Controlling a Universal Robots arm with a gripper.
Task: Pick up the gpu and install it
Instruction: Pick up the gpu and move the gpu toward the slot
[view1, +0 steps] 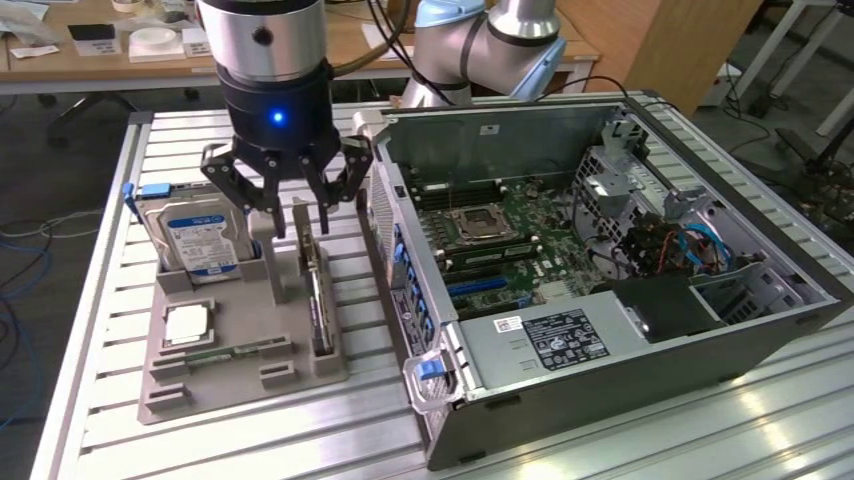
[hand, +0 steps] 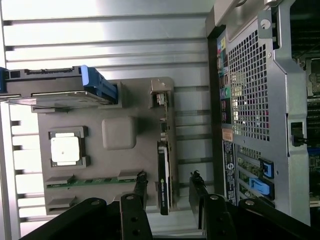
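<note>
Gripper (hand: 169, 177) hangs over the grey fixture tray (view1: 214, 385), which lies on the slotted aluminium table (view1: 747, 420) at the exterior view's left of the open PC case (view1: 761, 310). Its jaws stand wide apart and hold nothing. In wrist view the two black fingers (hand: 141, 187) are one on each side of the gpu (view1: 318, 295), w/ a gap visible on both sides, so no contact is seen. Whether the tips are already down at card level or a bit above it, I cannot tell.

The gpu is not installed: it stands on its long edge in a slot of the tray, on the side nearest the case, approx. parallel to the case's rear panel (hand: 250, 100). Green board and black shroud are seen edge-on.

Other parts in the same tray: a hard drive (view1: 200, 245) w/ blue-white label, upright in a blue caddy at the far end; a CPU (view1: 187, 325) lying flat in its pocket; a narrow green RAM stick (view1: 227, 352) on its long edge beside the CPU.

Inside the case the motherboard (view1: 534, 240) lies exposed, w/ the CPU socket (view1: 478, 225) near its middle and blue cables (view1: 701, 245) towards the exterior view's right. The power supply (view1: 561, 335) w/ black label sits at the near end of the case.
</note>
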